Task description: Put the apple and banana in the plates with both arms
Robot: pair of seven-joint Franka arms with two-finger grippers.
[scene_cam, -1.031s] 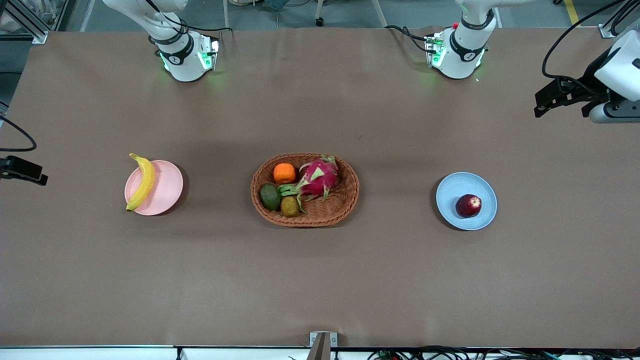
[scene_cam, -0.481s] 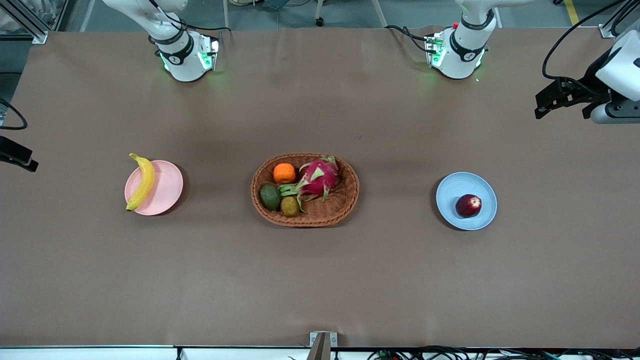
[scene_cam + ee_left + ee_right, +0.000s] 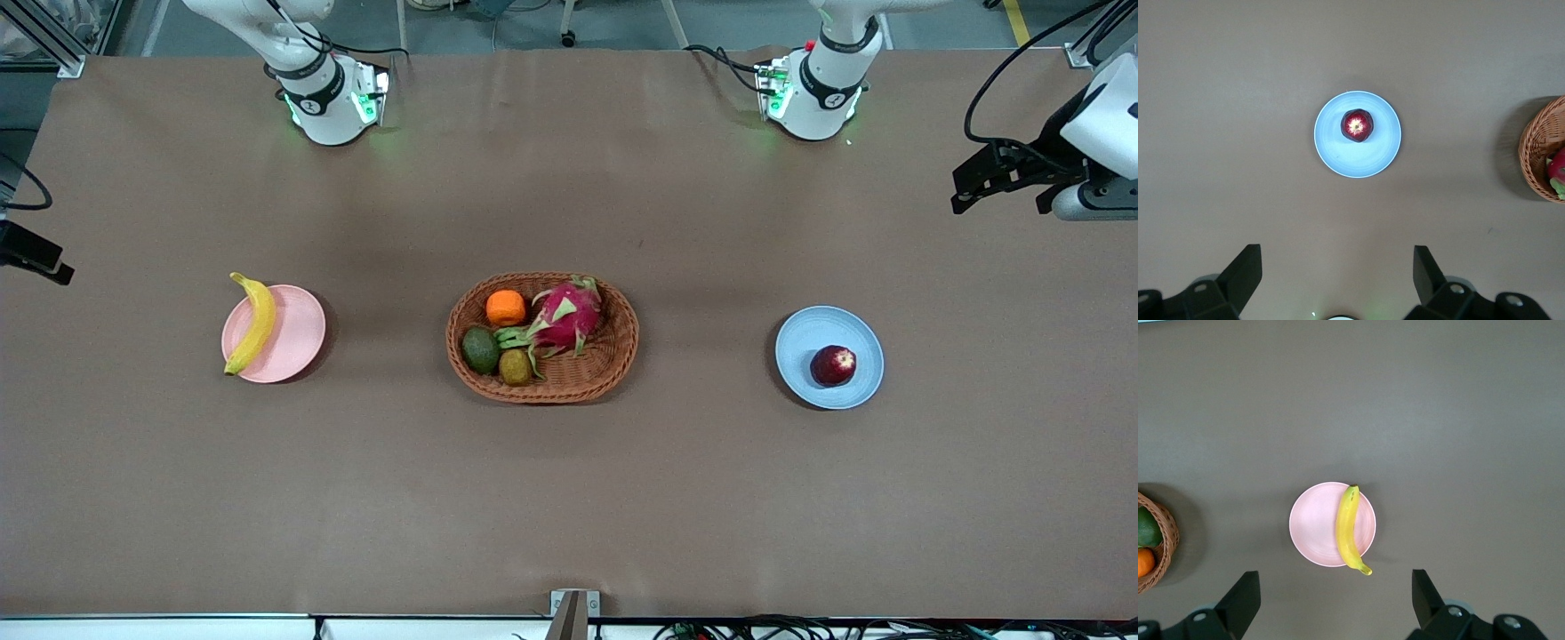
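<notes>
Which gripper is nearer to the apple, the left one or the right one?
Left. The left gripper is open, high above the table near the apple; the right gripper, also open, is up by the banana.

An oval brown wicker basket (image 3: 564,379) sits on the brown table covering (image 3: 569,498) about midway between the two ends, and it holds four fruits. A round orange fruit (image 3: 506,308) lies beside a pink dragon fruit (image 3: 566,314) with green scales — the dragon fruit toward the left arm's end. Nearer to the front camera lie a dark green avocado (image 3: 481,349) and a small brownish-green fruit (image 3: 516,366), side by side — the avocado toward the right arm's end.
</notes>
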